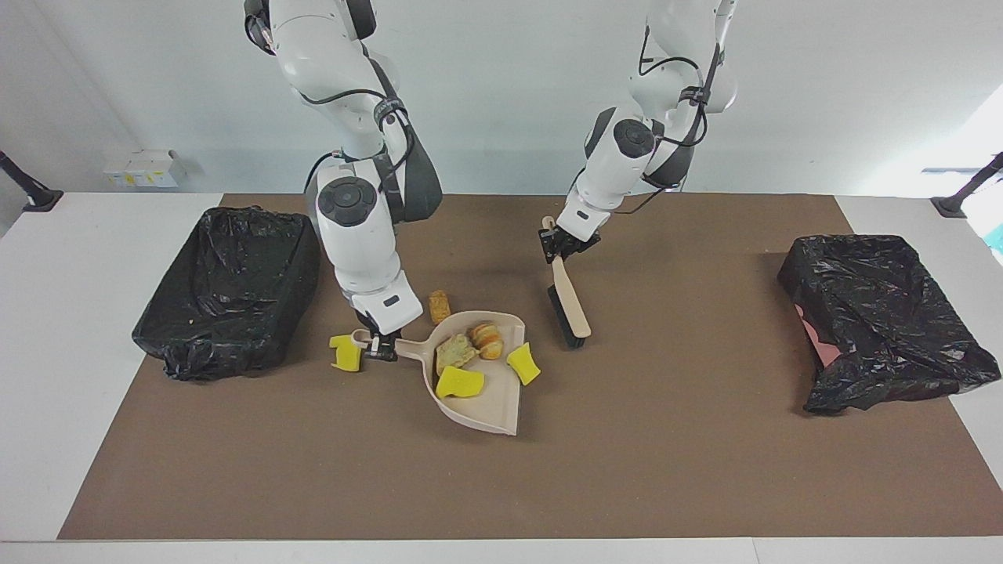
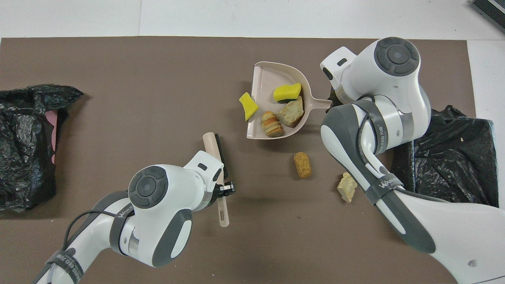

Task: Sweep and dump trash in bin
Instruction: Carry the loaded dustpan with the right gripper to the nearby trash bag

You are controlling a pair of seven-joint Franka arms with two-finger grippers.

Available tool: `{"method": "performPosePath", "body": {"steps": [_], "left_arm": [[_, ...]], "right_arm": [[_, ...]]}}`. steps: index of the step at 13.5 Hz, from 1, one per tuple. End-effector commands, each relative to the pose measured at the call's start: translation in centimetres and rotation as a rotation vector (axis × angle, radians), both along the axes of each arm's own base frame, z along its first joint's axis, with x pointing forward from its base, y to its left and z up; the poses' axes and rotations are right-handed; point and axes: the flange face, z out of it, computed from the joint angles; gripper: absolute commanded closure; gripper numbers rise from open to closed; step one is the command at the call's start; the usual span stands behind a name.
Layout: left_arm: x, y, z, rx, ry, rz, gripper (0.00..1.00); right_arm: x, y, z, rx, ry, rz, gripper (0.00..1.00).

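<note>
At the dustpan's (image 1: 478, 392) handle, the right gripper (image 1: 382, 347) is clamped, three trash pieces (image 1: 459, 382) in the pan and one yellow piece (image 1: 523, 363) at its lip. Over the bench (image 1: 666, 439), the left gripper (image 1: 558, 249) grips the brush (image 1: 570, 309). Other trash (image 1: 346, 352) lies near the bin (image 1: 227, 286).

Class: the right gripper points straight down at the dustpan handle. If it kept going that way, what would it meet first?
The right gripper is already shut on the dustpan handle, so straight down it would probably press that handle onto the brown mat.
</note>
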Motion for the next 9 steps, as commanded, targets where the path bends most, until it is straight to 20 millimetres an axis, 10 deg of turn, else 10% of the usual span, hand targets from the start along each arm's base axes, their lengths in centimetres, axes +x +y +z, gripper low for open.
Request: {"method": "performPosePath", "body": {"steps": [1,5,9], "left_arm": [[-2.8,-2.1,0.9,0.085,-0.027,-0.027,1.00],[-8.1,-4.6,1.6,0.226,-0.062,-0.094,1.00],[-12.8,-3.0,0.0,0.288,-0.073,-0.158,1.00]], "right_arm": [[-0.8,-5.2,4.3,0.046,0.013,-0.027,1.00],[-1.6,-18.3,7.1,0.086,0.029,-0.022,1.00],[-4.7,-27.8,9.1,0.082,0.057,0.038,1.00]]}}
